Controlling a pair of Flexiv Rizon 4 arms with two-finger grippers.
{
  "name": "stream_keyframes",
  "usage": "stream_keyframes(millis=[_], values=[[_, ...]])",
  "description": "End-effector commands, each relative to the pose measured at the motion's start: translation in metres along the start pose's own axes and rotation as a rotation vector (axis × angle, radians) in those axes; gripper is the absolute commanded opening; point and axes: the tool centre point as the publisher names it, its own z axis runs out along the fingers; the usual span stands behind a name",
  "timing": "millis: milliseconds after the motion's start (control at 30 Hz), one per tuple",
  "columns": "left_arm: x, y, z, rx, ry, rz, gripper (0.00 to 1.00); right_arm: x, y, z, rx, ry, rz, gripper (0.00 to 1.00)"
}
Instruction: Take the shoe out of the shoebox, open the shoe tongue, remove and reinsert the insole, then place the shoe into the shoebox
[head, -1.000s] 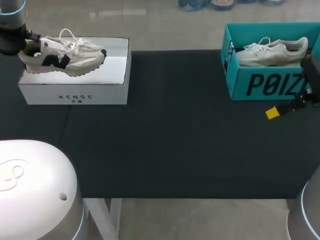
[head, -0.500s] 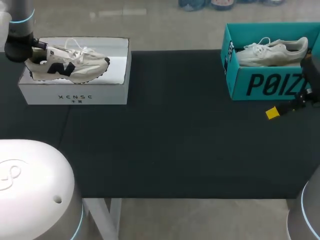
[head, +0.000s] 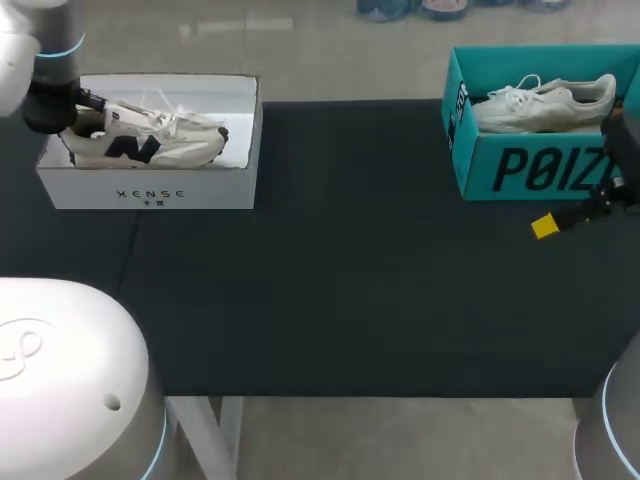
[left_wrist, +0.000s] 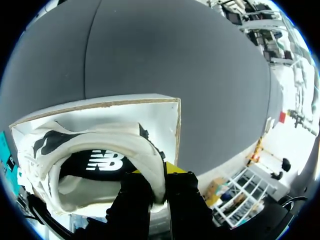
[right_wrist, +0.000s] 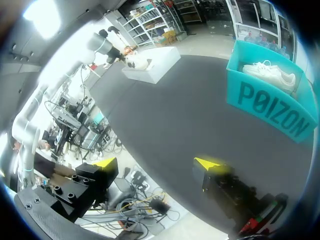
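Note:
A cream sneaker (head: 145, 137) with a dark logo lies inside the open white shoebox (head: 150, 187) at the table's far left, toe pointing right. My left gripper (head: 82, 101) is shut on its heel. In the left wrist view the fingers (left_wrist: 176, 169) pinch the heel collar of the sneaker (left_wrist: 100, 150), with the shoebox's wall (left_wrist: 125, 103) ahead of it. My right gripper (head: 548, 226) hangs open near the table's right edge, in front of the teal box. In its own view the right gripper (right_wrist: 156, 163) stands wide apart over bare tabletop.
A teal shoebox (head: 520, 165) at the far right holds a second white sneaker (head: 545, 103); the teal shoebox (right_wrist: 270, 107) also shows ahead of the right gripper. The dark table mat (head: 350, 280) lies between the two boxes.
My left gripper has carried the sneaker down and slightly right, from above the white shoebox into it. The right arm has not moved.

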Motion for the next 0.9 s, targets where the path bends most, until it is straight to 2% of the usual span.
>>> stream_keyframes(millis=[33, 467, 900], values=[[-0.005, 0.002, 0.009, 0.005, 0.006, 0.007, 0.0, 0.001, -0.001, 0.001, -0.001, -0.003, 0.001, 1.0], [-0.018, -0.011, 0.033, 0.048, 0.01, 0.031, 0.0, 0.001, -0.001, 0.001, -0.001, -0.003, 0.001, 1.0], [-0.015, -0.012, 0.039, 0.061, 0.015, 0.016, 0.0, 0.001, -0.001, 0.001, -0.001, -0.003, 0.001, 1.0]])
